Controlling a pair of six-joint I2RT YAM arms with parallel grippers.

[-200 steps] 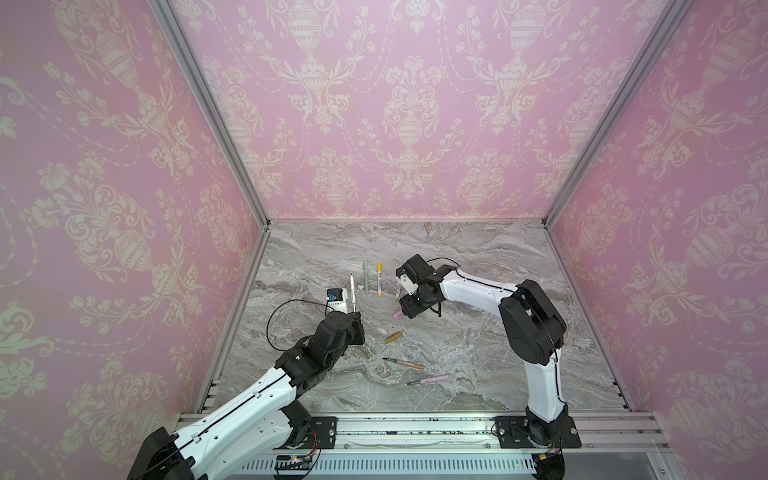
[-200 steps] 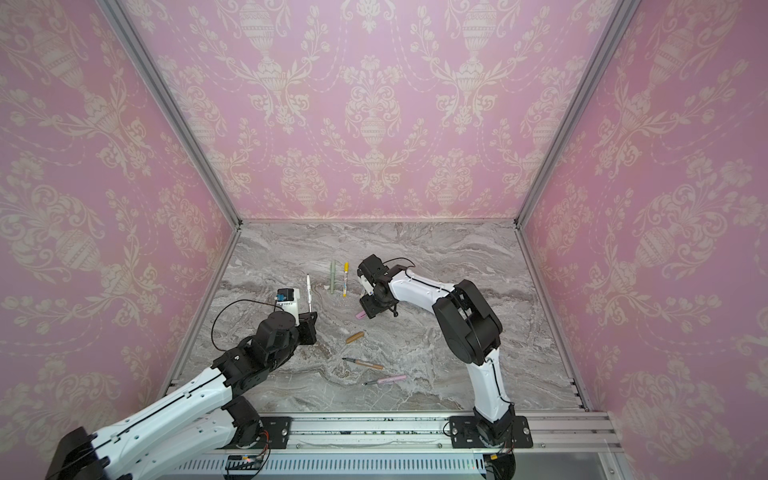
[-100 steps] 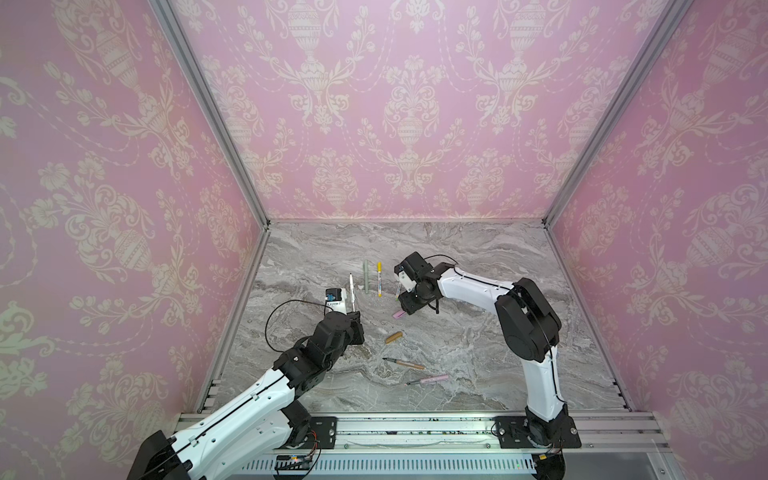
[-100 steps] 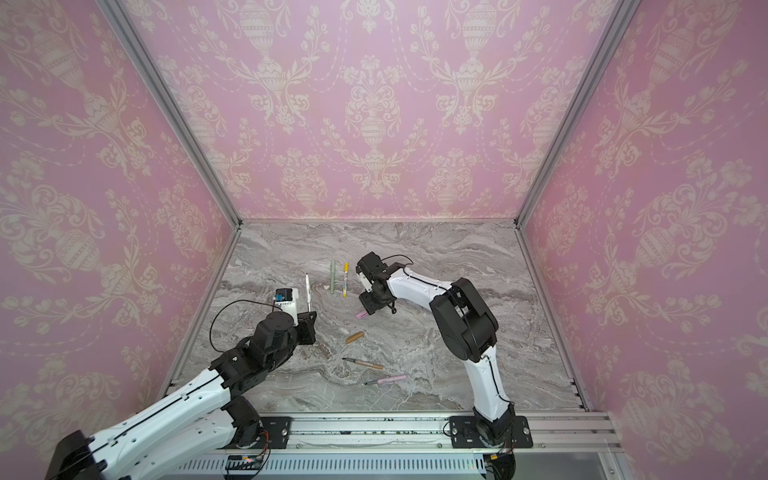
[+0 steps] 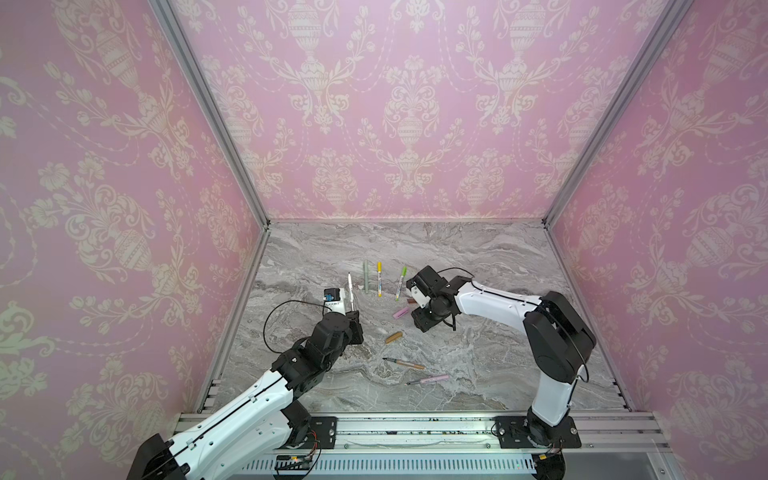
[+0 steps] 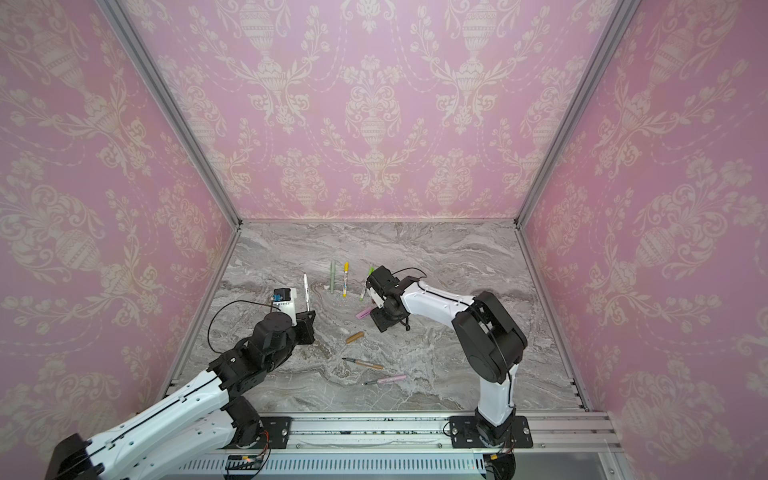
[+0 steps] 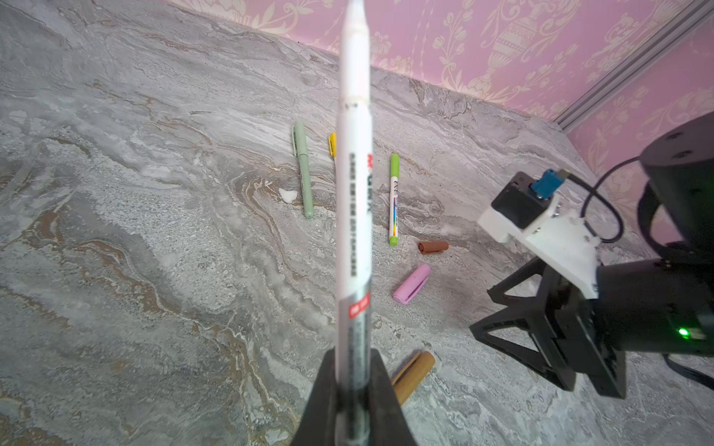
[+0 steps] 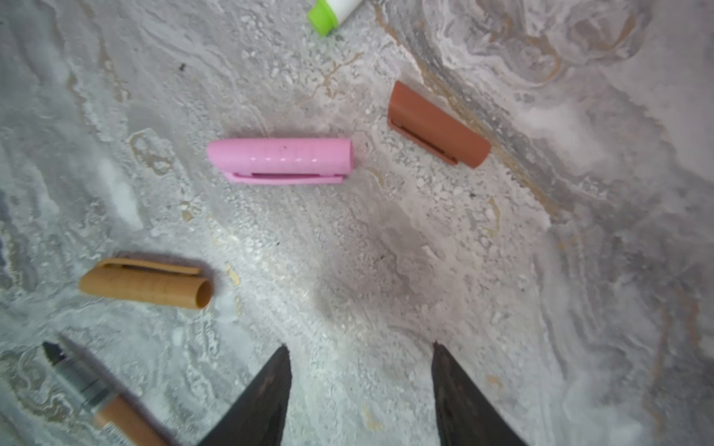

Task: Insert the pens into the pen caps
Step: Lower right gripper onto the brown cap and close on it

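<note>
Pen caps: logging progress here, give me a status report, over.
Left tool shut on white pen. Right tool open, empty, near pink cap and brown cap. Tan cap loose too. Nothing blocking.

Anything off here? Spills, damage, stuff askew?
Nothing stands out: no spill or damage visible. The pink cap, brown cap and tan cap lie loose on the marble, apart from each other, as expected mid-task. The left pincer grips a white pen.

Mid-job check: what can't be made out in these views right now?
- Left wrist: white pen print blurred; its far end cut by the frame edge; it hides most of the yellow-capped pen.
- Right wrist: tan pen and lime-ended pen cut off by frame edges.
</note>
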